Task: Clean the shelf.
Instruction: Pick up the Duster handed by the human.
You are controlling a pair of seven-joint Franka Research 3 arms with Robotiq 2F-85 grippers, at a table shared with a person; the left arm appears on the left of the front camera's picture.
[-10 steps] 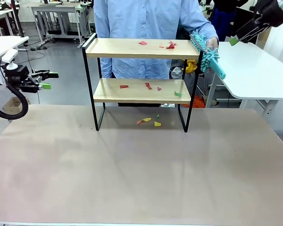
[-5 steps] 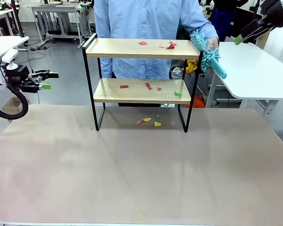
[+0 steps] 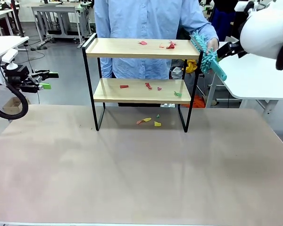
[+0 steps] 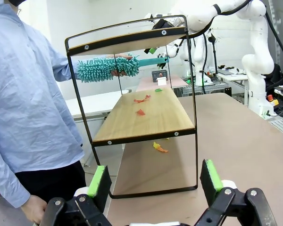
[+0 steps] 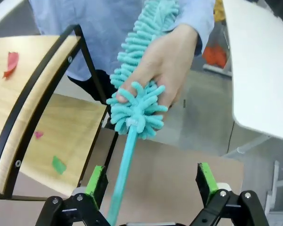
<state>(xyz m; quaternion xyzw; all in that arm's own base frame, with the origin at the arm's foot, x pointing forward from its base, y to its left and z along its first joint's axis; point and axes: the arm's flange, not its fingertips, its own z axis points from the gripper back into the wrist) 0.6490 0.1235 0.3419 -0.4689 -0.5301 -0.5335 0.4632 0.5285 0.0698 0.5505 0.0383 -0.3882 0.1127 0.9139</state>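
Beige tabletop (image 3: 132,179) lies bare in the foreground. At ten o'clock of it the left gripper (image 3: 48,80) hangs off the table's edge, its green-padded fingers spread wide and holding nothing. Farther back, at twelve o'clock, the shelf (image 3: 88,80) stands on the table's far part. A small cluster of yellow, orange and green scraps (image 3: 150,122) lies on the table between its black legs. Its lower board (image 3: 113,92) carries a few red scraps (image 3: 148,85) and one green scrap (image 3: 178,94) toward three o'clock. Its upper board (image 3: 118,47) holds pink and red bits (image 3: 170,45) on its right half. By this litter, the cleaning has not visibly begun: both tiers are left to sweep. Just beyond the shelf's upper right corner, at two o'clock, the person's hand (image 3: 211,44) holds out a turquoise fluffy duster (image 3: 208,59) by its head, handle pointing toward the robot. In the right wrist view the right gripper (image 5: 151,181) is spread, and the duster's handle runs down between its fingers, close to one pad (image 5: 96,179). Whether it touches cannot be told. The handover looks to be the step in hand, with closing on the handle judged next.
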